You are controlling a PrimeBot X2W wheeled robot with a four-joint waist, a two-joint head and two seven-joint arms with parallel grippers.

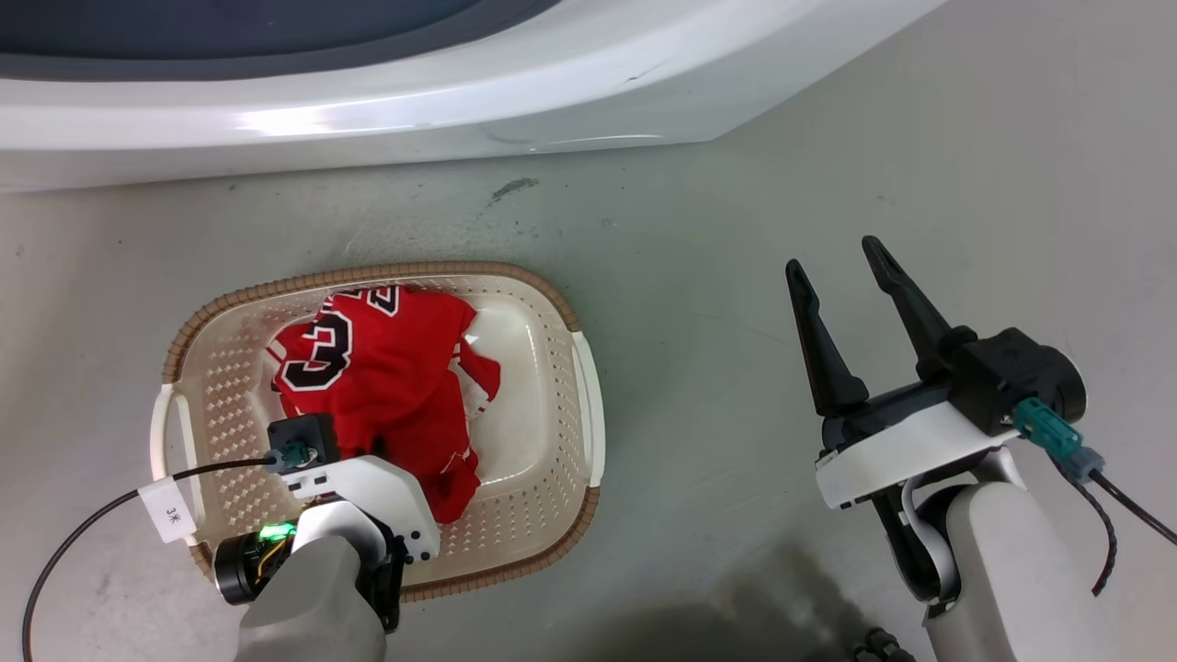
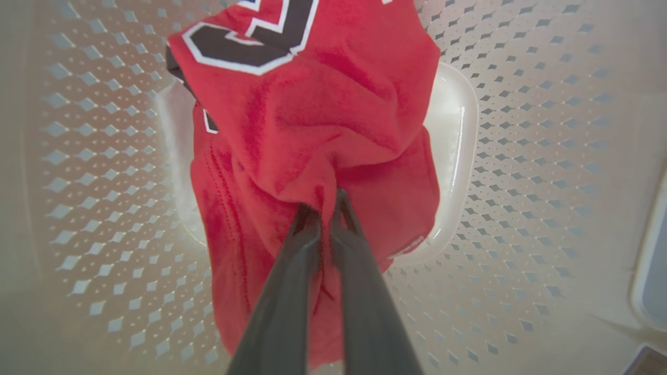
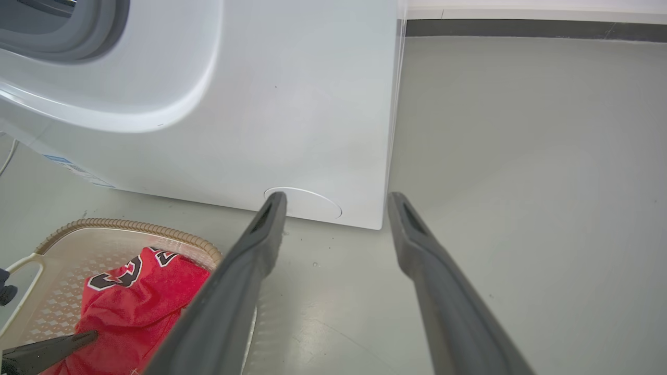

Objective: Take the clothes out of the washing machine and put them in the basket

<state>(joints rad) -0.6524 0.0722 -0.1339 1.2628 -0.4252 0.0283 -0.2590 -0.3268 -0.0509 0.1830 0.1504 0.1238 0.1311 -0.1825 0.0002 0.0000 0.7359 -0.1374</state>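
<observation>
L gripper (image 2: 325, 205): fingers nearly together, narrow gap, pinching a raised fold of the jersey (image 1: 386, 368). Fabric bunches up to the tips. In head view the L wrist sits over the near-left part of the basket (image 1: 414, 268), pointing down into it.

Jersey: inside basket, crumpled, lying on the smooth bottom panel and part of the perforated wall. Black no. w/ white edging faces up at the end nearer the washer (image 1: 368, 110). All visible fabric is within the rim.

Basket: on floor (image 1: 699, 276), in front of washer, near but apart from it.

R gripper (image 1: 832, 256): wide open, holding nothing, over floor well to the right of basket, fingers pointing toward washer. In R wrist view its fingers frame the washer's lower front corner w/ round cover (image 3: 307, 200). Basket & jersey are at lower left, w/ one dark L finger against the red fabric.

Washer: white front, grey gasket edge at top of head view. Drum interior: cannot tell.
</observation>
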